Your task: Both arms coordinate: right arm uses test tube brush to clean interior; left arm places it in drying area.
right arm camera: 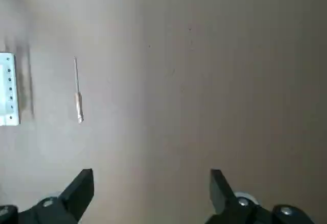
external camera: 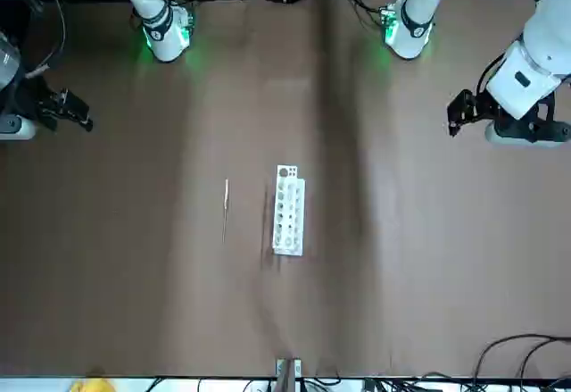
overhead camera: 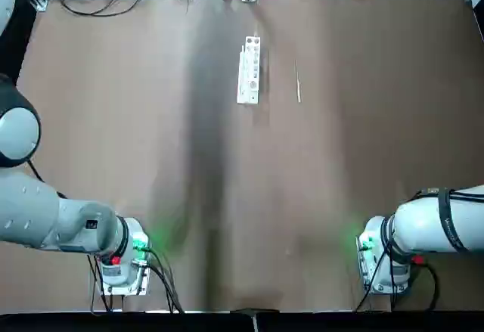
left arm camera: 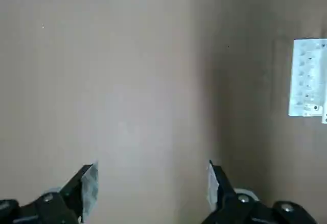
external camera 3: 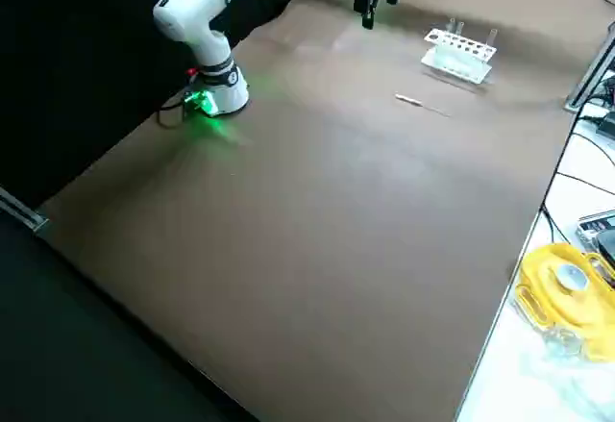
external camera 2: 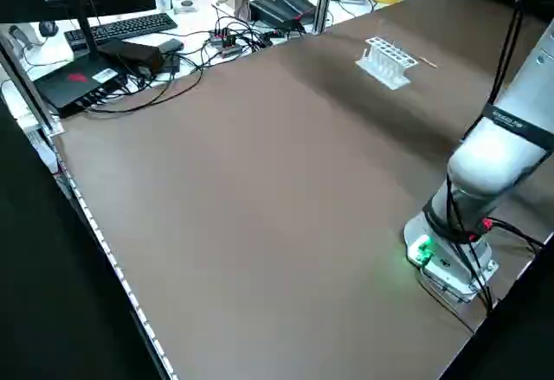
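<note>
The test tube brush (overhead camera: pixel 298 82) is found lying flat on the brown table (overhead camera: pixel 227 196), just beside the white tube rack (overhead camera: pixel 249 70) on the right arm's side, its long axis parallel to the rack's long axis and running away from the robot. At least one tube is seen standing in the rack at its far end. Brush and rack are apart, not touching.

The right gripper (right arm camera: pixel 148 193) is held raised, well back from the rack and off toward the table's right edge — fingers spread wide, nothing between them. The brush lies ahead of it, offset toward the rack. The left gripper (left arm camera: pixel 150 185) is likewise parted and empty, well apart from the rack on the opposite side.

The right arm is judged the better placed for the brush — reach forward and inward is called for, fingers closing across the thin shaft.
</note>
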Controlling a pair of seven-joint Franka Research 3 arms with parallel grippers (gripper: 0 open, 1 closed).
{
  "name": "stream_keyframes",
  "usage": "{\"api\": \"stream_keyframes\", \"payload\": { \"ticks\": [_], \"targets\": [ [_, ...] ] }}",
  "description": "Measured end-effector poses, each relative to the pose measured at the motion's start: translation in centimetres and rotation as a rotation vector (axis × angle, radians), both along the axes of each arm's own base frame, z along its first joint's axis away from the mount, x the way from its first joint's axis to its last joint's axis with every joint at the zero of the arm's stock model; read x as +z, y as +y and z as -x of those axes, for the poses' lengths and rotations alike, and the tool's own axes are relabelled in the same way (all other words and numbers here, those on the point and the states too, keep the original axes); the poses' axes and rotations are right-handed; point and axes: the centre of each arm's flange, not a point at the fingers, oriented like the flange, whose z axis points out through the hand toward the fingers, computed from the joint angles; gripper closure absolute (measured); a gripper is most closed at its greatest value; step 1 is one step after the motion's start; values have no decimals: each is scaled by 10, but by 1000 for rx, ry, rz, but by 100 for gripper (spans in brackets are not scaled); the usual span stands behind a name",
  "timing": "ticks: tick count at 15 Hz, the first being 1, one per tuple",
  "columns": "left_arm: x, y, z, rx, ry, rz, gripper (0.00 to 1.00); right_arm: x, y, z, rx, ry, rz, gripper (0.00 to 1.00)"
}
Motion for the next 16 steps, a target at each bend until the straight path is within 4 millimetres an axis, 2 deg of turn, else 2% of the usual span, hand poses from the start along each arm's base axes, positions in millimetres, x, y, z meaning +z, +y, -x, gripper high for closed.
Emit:
{"api": "stream_keyframes", "payload": {
  "ticks": [7, 9, 10, 11, 12, 16],
  "targets": [
    [-9, 11, -3, 21, 25, -4, 0, 0, 12, 0, 27, -4, 0, 0],
    [-14, 12, -4, 23, 35, -5, 0, -8, 28, -5, 56, -3, 1, 0],
    [-17, 14, -5, 26, 41, -6, 0, -18, 40, -12, 76, -6, 2, 0],
    [-20, 15, -7, 28, 48, -6, 0, -34, 54, -21, 97, 0, 4, 0],
    [-27, 15, -10, 27, 60, -7, 0, -76, 83, -38, 139, 37, 10, 0],
    [-35, 7, -12, 13, 74, -8, 0, -174, 141, -67, 213, 84, 23, 0]
  ]
}}
